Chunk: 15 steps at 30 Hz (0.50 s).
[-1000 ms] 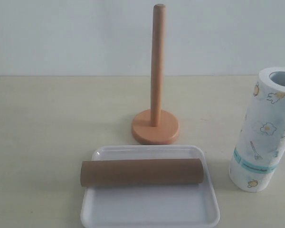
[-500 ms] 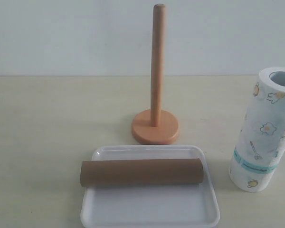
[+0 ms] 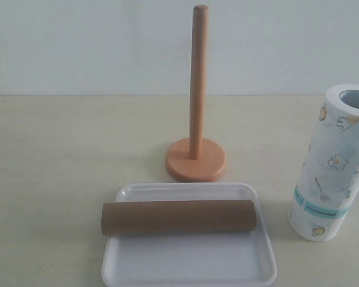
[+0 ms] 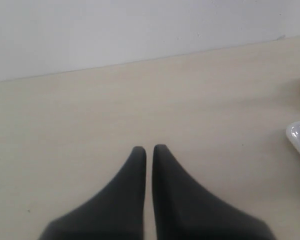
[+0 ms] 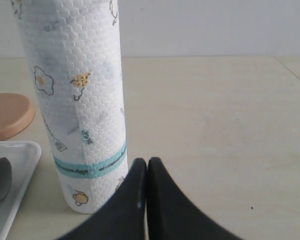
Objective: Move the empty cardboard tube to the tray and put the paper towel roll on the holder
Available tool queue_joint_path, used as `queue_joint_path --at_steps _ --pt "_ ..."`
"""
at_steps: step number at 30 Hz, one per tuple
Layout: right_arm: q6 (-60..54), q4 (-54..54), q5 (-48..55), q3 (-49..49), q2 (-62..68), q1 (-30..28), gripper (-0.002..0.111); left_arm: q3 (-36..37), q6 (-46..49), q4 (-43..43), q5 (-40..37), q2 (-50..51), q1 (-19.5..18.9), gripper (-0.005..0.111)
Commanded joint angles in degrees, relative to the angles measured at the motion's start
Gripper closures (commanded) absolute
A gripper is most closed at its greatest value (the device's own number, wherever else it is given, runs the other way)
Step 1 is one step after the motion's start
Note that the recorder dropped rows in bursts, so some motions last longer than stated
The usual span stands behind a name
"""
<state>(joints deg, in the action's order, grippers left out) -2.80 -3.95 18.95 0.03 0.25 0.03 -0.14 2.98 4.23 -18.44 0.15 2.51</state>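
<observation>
The long brown cardboard tube (image 3: 178,216) lies on its side across the flat white plastic tray (image 3: 191,263) at lower centre of the exterior view, so that half looks done. The thick white printed paper towel roll (image 3: 335,161) stands upright on the pale surface (image 3: 60,149) at the right edge, apart from the orange wooden holder (image 3: 195,156), whose post is bare. The left end effector (image 4: 146,149) and right end effector (image 5: 143,161) are both closed on nothing. The roll looks light, soft and squashable. Grip it gently around the middle, leaving its hollow core clear.
</observation>
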Motion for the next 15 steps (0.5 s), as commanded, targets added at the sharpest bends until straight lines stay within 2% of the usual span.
queue_joint_path --at_steps 1,15 --pt "-0.3 -0.2 -0.3 0.0 -0.2 0.1 0.108 0.1 -0.6 -1.3 0.1 -0.1 -0.2 0.103" --pt "-0.3 -0.2 -0.3 0.0 -0.2 0.1 0.108 0.1 -0.5 -1.5 0.2 -0.1 -0.2 0.103"
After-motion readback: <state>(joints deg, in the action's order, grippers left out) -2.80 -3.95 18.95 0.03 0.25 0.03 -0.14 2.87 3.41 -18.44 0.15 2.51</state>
